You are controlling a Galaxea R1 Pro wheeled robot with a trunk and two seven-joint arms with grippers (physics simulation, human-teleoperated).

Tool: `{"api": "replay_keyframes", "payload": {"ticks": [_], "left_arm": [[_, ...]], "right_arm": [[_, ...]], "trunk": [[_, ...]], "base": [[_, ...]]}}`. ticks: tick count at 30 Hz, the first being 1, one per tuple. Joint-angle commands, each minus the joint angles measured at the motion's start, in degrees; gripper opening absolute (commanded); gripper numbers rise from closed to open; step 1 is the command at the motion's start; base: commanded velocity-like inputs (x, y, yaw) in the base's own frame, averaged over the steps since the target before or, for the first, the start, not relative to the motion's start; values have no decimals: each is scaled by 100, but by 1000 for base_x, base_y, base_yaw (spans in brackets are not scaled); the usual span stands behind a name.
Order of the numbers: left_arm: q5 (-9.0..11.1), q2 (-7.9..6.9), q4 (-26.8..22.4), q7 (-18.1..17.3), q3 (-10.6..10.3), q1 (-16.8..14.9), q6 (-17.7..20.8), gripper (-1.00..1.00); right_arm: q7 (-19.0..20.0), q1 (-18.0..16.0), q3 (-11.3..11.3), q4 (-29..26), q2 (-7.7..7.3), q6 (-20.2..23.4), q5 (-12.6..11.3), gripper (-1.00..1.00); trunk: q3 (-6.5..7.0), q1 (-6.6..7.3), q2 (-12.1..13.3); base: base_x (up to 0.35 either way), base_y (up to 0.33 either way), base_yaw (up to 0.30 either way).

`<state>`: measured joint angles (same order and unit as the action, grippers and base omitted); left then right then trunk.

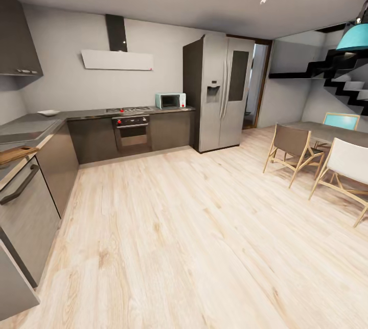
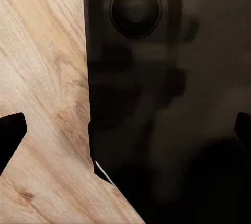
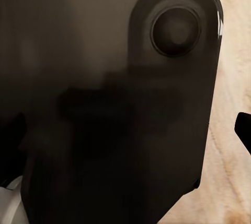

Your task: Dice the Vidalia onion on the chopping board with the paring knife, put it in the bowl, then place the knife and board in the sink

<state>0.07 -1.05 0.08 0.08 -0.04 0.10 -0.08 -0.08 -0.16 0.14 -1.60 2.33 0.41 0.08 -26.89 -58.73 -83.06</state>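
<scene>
Wooden floor (image 1: pixel 194 226): pale planks, the widest open room for moving, running from the near edge to the far cabinets and the fridge.

Countertop (image 1: pixel 30 124): grey, L-shaped, along the left wall and the far wall; its front edge borders the open floor on the left.

Fridge (image 1: pixel 222 91): tall, steel, closing the right end of the far counter run; a doorway lies just beyond it.

Dining table and chairs (image 1: pixel 294 150): at the right, narrowing the floor on that side.

Oven (image 1: pixel 132 132): set under the far counter, hob above it.

Chopping board (image 1: pixel 15 154): brown wood, on the left counter, its rounded end at the counter's front edge.

Microwave (image 1: pixel 170 100): on the far counter beside the fridge.

Bowl (image 1: pixel 48 112): white, shallow, on the countertop in the far left corner.

Left gripper (image 2: pixel 125 135): left wrist view shows dark fingertips (image 2: pixel 10 132) wide apart at opposite edges, nothing between them but the robot's dark body and floor.

Right gripper: right wrist view shows one dark fingertip (image 3: pixel 244 130) at the picture's edge over floor; spread cannot be told.
</scene>
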Motion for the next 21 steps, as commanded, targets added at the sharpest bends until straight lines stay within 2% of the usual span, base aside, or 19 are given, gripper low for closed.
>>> {"api": "replay_keyframes", "payload": {"ticks": [1, 13, 14, 21], "left_arm": [[1, 0, 1, 1, 2, -1, -1, 100], [2, 0, 1, 1, -2, -1, -1, 100], [-2, 0, 1, 1, -3, -1, -1, 100], [2, 0, 1, 1, -1, -1, -2, 100]], "right_arm": [[-1, -1, -2, -9, 0, -7, 1, 100], [-4, -1, -6, -189, -4, -393, 1, 100], [-5, -1, -6, -190, -4, -1589, 1, 100], [-3, -1, -8, -191, -4, -1797, 1, 100]], "trunk": [[-4, 0, -2], [-4, 0, -2], [-4, 0, -2], [-4, 0, -2]], "base": [[0, 0, 0], [0, 0, 0], [0, 0, 0], [0, 0, 0]]}}
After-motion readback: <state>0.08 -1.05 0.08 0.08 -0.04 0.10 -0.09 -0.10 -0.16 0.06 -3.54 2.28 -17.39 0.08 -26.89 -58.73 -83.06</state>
